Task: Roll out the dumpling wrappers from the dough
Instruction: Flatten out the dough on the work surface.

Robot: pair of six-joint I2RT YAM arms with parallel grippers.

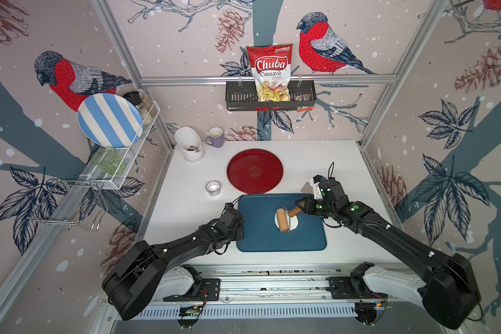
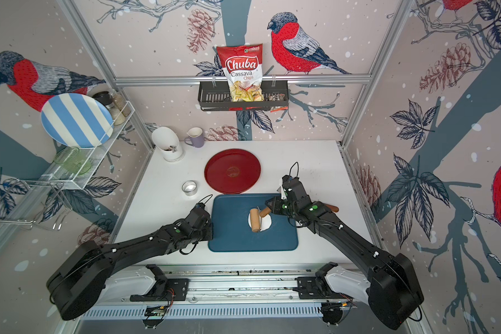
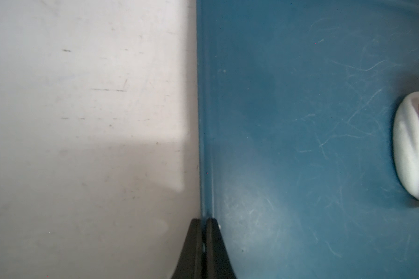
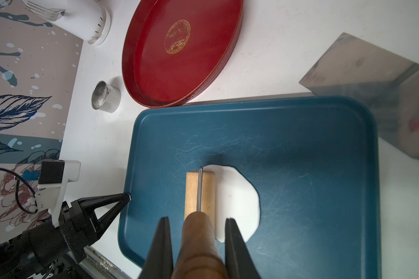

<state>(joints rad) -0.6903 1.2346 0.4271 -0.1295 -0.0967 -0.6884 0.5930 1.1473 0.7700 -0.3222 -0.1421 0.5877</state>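
Right wrist: hand closed on roller

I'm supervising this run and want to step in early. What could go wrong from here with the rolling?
1. The roller, held by the right claw, covers only one side of the dough, so the sheet may come out lopsided.
2. The left claw pinches just the rim of the blue tray; a hard push might pivot the tray.
3. The dough may stick to the roller and lift off.
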